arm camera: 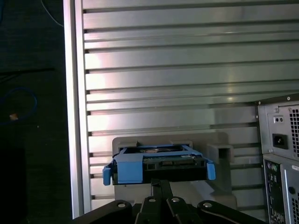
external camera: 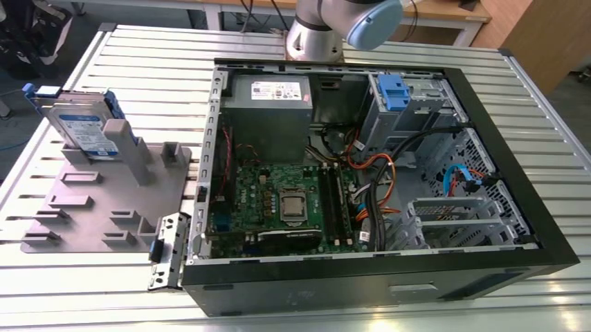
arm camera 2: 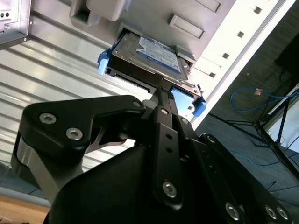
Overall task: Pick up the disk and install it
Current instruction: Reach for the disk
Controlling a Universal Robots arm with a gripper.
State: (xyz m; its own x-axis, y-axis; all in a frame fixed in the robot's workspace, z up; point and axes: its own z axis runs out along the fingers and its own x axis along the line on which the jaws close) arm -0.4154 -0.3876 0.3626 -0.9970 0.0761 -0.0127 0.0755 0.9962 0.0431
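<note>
**Jaws closed and empty, disk standing end-on ahead of them**

Nearest to me, the gripper (arm camera 2: 161, 91) is hanging with its jaws drawn together, tip against tip, and gripping nothing. Straight beyond those tips the disk (arm camera 2: 149, 56) is sitting apart from them, with open air between.

It is standing on end in a grey holder (external camera: 102, 200). Its narrow connector end is facing the jaws, and its long axis is running away from them, in line with their reach. In the first wrist view its blue side rails (arm camera: 126, 169) are sticking out to either side of the jaw line.

To my eye, the grasp is depending on that end-on alignment.

Under the holder, the slatted desk (external camera: 540, 117) is spreading out. Toward the exterior view's right, well apart from the disk, the open computer case (external camera: 369, 273) is lying on its side. A blue bracket (external camera: 392, 90) is sitting in its far drive bay.
</note>
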